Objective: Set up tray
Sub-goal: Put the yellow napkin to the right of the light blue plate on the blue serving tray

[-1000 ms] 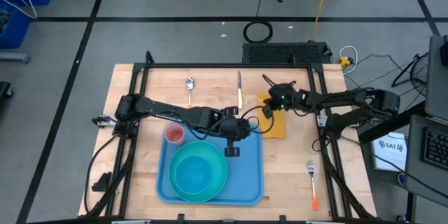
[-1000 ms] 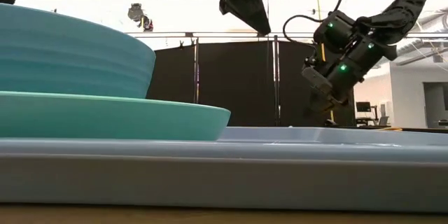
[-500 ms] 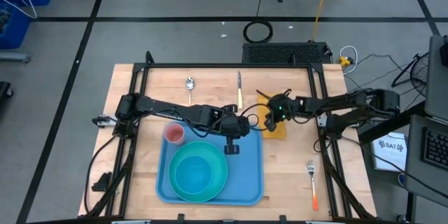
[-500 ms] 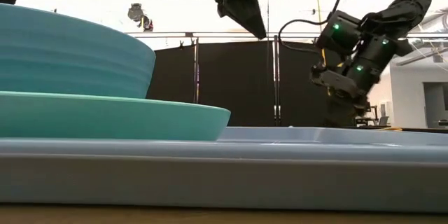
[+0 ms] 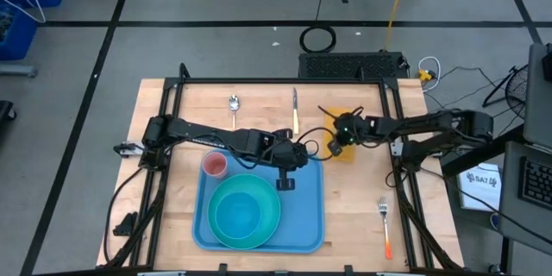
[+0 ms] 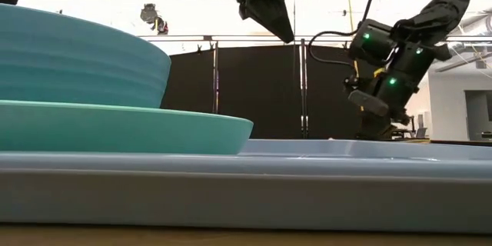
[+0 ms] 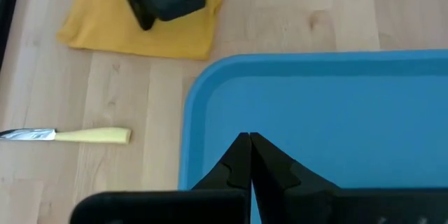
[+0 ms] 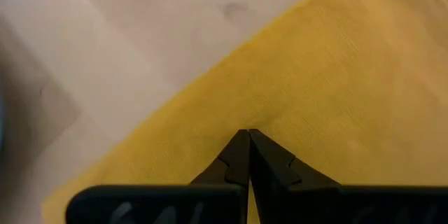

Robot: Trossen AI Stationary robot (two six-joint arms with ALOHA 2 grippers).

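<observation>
The light-blue tray (image 5: 306, 211) lies on the table and carries a teal plate with a teal bowl (image 5: 245, 213) on it. A pink cup (image 5: 214, 166) stands at the tray's far left corner. My left gripper (image 5: 286, 177) hangs shut and empty above the tray's far right part (image 7: 315, 105); it also shows in the low view (image 6: 269, 8). My right gripper (image 5: 335, 143) is shut, low over the orange-yellow napkin (image 5: 347, 150), which lies flat on the table right of the tray's far corner (image 7: 140, 28). My right gripper comes down on the napkin from above, slanting in from the table's right. Its shut fingertips (image 8: 248, 140) are at the cloth (image 8: 315, 91), away from the napkin's edges. No cloth shows between the fingers. The napkin lies on the table.
A spoon (image 5: 234, 103) and a yellow-handled knife (image 5: 295, 114) lie at the table's far side. A fork with an orange handle (image 5: 385, 224) lies at the near right. Bare wood shows left and right of the tray.
My right gripper has gone down and a little toward the table's near edge, onto the napkin.
</observation>
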